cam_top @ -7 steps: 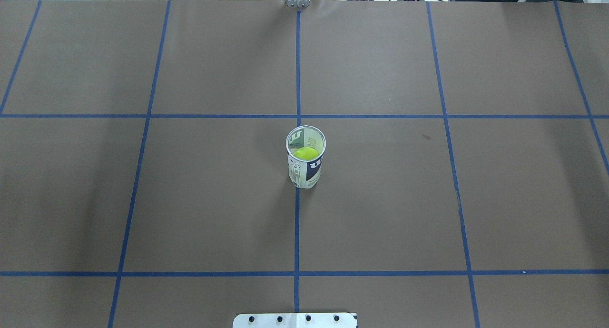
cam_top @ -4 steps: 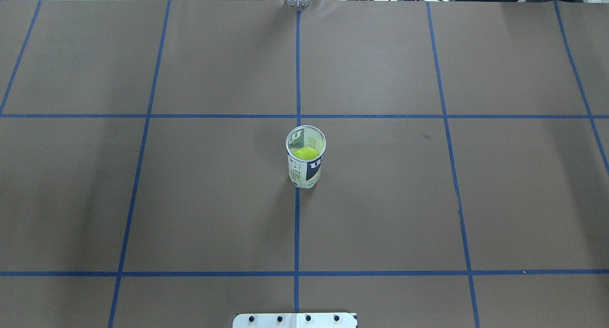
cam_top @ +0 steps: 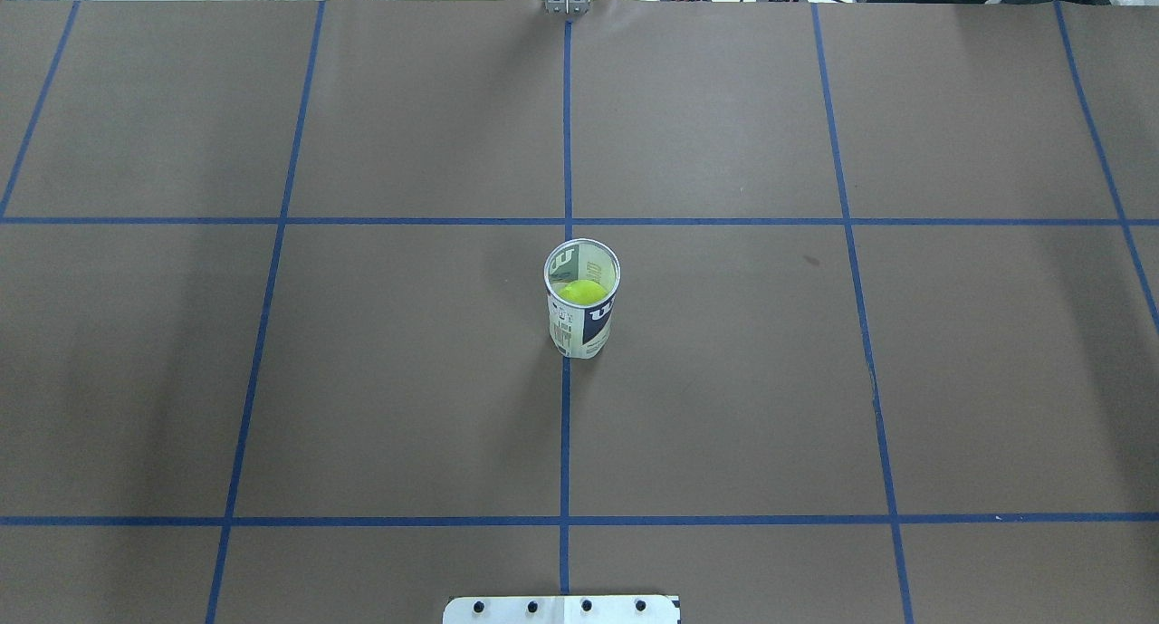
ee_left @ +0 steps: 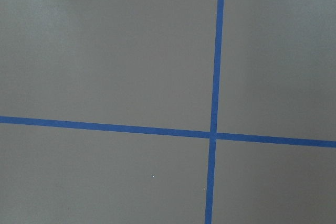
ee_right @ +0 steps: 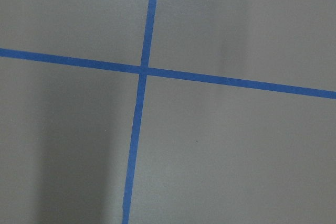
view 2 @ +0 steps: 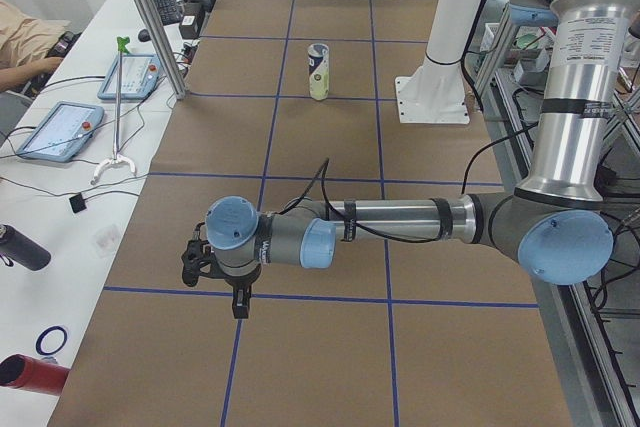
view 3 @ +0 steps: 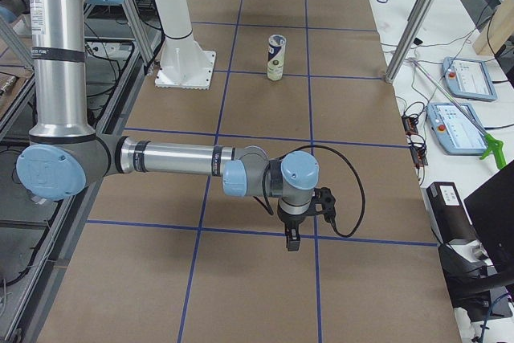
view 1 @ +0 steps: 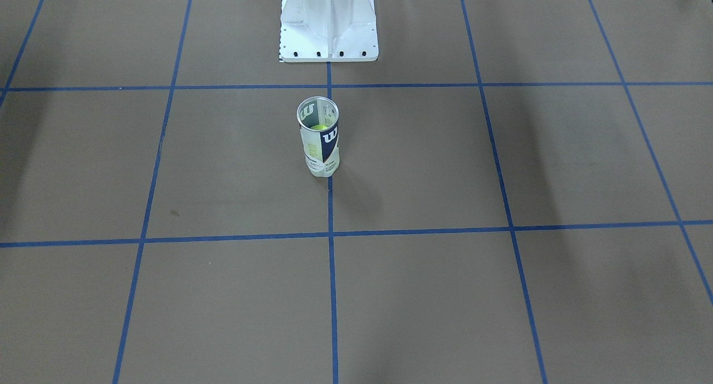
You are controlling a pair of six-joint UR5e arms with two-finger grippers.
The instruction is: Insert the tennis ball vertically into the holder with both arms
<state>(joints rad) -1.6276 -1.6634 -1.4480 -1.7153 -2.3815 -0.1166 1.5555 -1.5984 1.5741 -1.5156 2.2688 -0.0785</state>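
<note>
Nothing has shifted since a second ago. Left gripper (view 2: 240,307) hangs over a tape crossing (ee_left: 212,135) near the worktop's (cam_top: 724,407) left edge; finger gap cannot be told. Holder (cam_top: 581,321) stands upright at the worktop's centre with the tennis ball (cam_top: 581,291) inside, well apart from both grippers. Right gripper (view 3: 290,244) hangs near the right edge; finger gap cannot be told.

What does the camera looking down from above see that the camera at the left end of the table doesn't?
Only the view from above looks into the open tube and shows the yellow-green ball sitting inside it. Only the left-end view shows the robot's left arm stretched low over the table, a tablet on a white side bench, and a tall white post. Both show the tube standing upright on the brown table with blue tape lines, and nothing touching it.
</note>
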